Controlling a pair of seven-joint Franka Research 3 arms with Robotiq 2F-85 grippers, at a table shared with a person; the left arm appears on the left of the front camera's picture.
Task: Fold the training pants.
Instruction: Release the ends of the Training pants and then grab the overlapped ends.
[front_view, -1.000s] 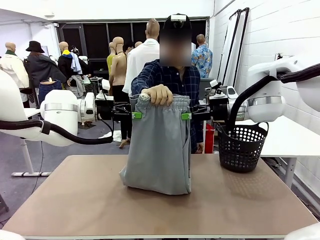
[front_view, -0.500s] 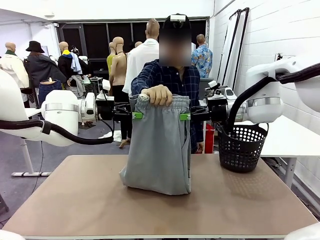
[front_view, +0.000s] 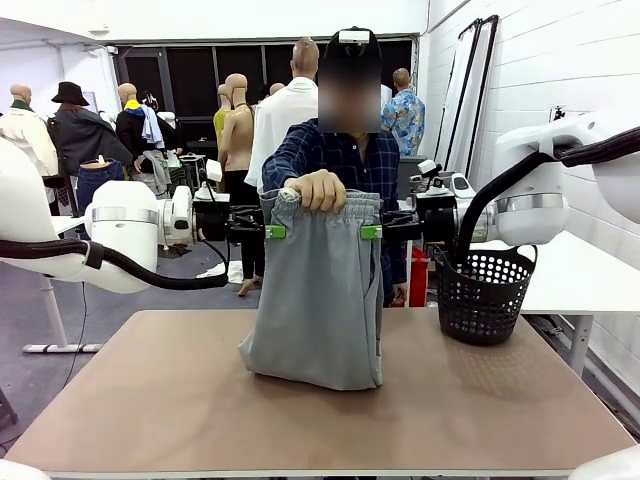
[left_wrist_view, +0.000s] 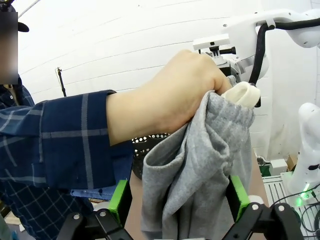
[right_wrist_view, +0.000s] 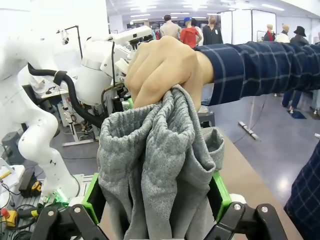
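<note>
Left gripper (front_view: 272, 231) stood open at the waistband of the pants (front_view: 320, 300). It was level with the right gripper (front_view: 372, 232), which was open too. The 2 faced each other across the cloth, 1 at each side edge of the waist.

The 1 pair of grey pants hung above the middle of the table (front_view: 150, 400). 1 hand (front_view: 318, 190) of the person at the far side held it up, clenched on the top middle of the waistband. The lower part of the pants rested on the table, with 1 corner jutting out toward the robot's left.

In the left wrist view, the left gripper (left_wrist_view: 179, 200) had its 2 green pads (left_wrist_view: 120, 199) wide apart with gathered grey cloth between them. The cloth lay close to 1 pad, and a gap showed at the other. The hand (left_wrist_view: 170, 95) gripped the bunched waistband above, with a dark blue checked sleeve (left_wrist_view: 60, 140) behind it.

In the right wrist view, the right gripper (right_wrist_view: 156, 197) likewise had its 2 pads (right_wrist_view: 92, 197) spread. The folds of the pants (right_wrist_view: 155, 150) reached from pad to pad, unpinched, under the same hand (right_wrist_view: 160, 65).

1 black basket (front_view: 485, 295) stood at the table's far right, apart from the pants.
</note>
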